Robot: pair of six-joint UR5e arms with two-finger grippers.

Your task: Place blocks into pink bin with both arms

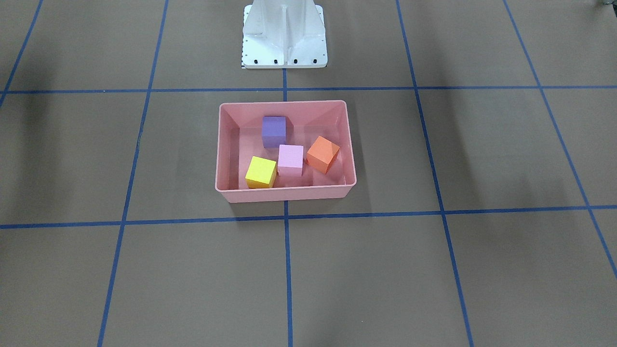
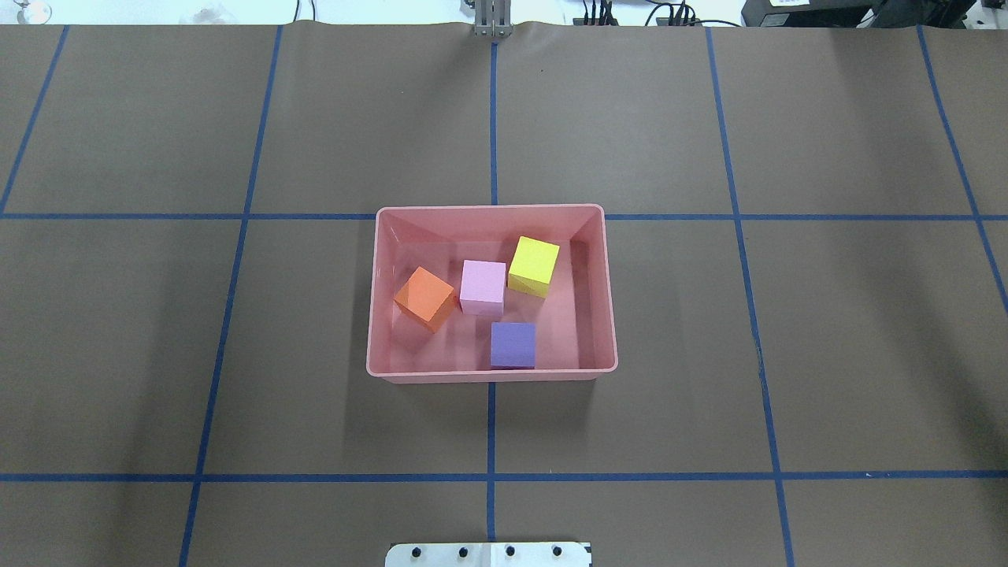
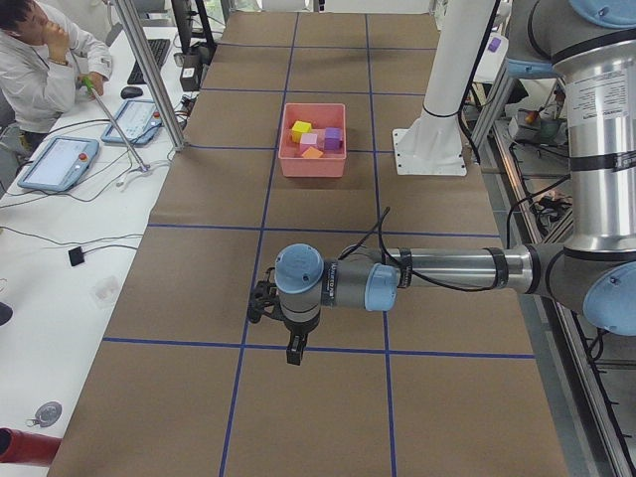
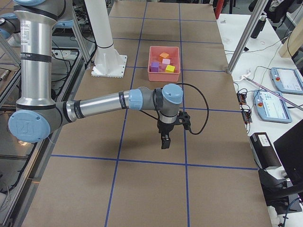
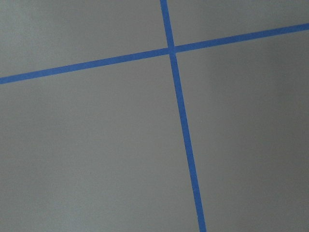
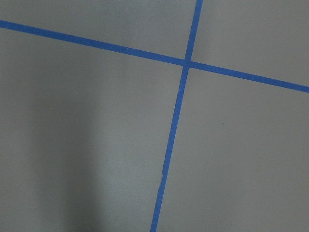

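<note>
The pink bin (image 2: 492,376) sits at the table's middle and holds all four blocks: orange (image 2: 425,298), light pink (image 2: 483,287), yellow (image 2: 534,266) and purple (image 2: 513,344). In the front-facing view the bin (image 1: 284,193) shows the same four inside. My left gripper (image 3: 295,353) hangs well above bare table, far from the bin, seen only in the exterior left view. My right gripper (image 4: 164,142) hangs likewise at the other end, seen only in the exterior right view. I cannot tell whether either is open or shut. Both wrist views show only brown table and blue tape.
The white pedestal base (image 1: 284,36) stands just behind the bin on the robot's side. Blue tape lines grid the brown table. An operator (image 3: 40,50) sits at a white side desk with tablets (image 3: 58,164). Metal frame posts (image 4: 244,35) stand along the table's edge.
</note>
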